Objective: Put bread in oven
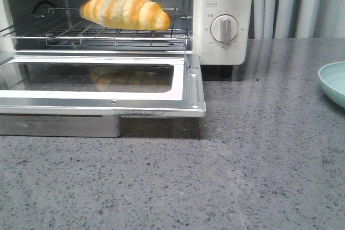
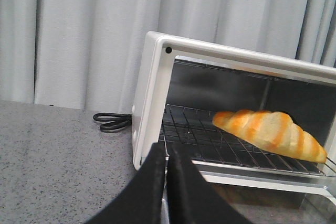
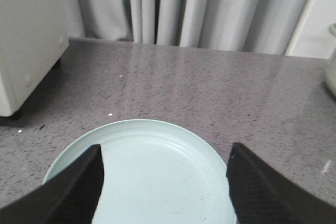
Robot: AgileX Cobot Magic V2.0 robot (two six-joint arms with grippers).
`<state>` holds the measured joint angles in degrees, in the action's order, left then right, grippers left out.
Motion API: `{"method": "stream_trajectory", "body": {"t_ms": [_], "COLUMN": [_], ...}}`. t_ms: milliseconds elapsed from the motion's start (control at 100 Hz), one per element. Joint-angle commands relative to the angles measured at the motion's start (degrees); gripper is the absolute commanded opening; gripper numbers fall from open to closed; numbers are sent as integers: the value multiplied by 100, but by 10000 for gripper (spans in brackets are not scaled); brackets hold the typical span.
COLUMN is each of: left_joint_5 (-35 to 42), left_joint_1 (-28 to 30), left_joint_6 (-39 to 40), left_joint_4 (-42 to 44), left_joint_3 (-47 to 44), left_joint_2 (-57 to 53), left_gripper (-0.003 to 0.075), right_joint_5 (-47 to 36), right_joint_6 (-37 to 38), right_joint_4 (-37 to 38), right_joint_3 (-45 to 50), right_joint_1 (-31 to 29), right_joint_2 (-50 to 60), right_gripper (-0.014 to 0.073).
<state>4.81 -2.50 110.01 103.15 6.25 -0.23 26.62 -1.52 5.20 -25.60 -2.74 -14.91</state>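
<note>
Oven (image 1: 222, 4) top & left side cut off in front view. Bread (image 1: 125, 9) lay on wire rack (image 1: 97, 32) inside, door (image 1: 102, 87) down. Left tool (image 2: 166, 174) together, empty; right tool (image 3: 164, 174) apart over pale plate (image 3: 152, 177) on table (image 1: 215, 176).

Glossy bread (image 1: 126, 8) on a shiny wire metal rack (image 1: 97, 32). Oven (image 1: 222, 9) is smooth cream, glass door (image 1: 97, 76) reflective. Worktop (image 1: 215, 176) is speckled grey stone, slightly shiny. Plate (image 3: 157, 177) is smooth, pale green.
</note>
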Motion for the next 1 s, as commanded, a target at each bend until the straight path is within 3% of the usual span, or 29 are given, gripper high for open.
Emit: {"method": "stream_trajectory", "body": {"t_ms": [0, 440, 780, 990], "left_joint_5": [-128, -128, -128, -128], "left_joint_1": [-11, -11, -11, -11], "left_joint_6": [45, 45, 45, 45], "left_joint_4": [-92, -92, -92, -92], "left_joint_3": [160, 160, 160, 160], "left_joint_2": [-162, -162, -162, -162], "left_gripper": [-21, -21, -21, -21], "right_joint_5": [-866, -2169, -2472, -2224], "right_joint_6": [20, 98, 353, 353], "right_joint_4": [-24, -35, -60, -60], "right_joint_3": [291, 2180, 2696, 2693], "right_joint_1": [-198, -262, -262, -262], "right_joint_2": [419, 1631, 1631, 1631], "right_gripper": [452, 452, 452, 452]}}
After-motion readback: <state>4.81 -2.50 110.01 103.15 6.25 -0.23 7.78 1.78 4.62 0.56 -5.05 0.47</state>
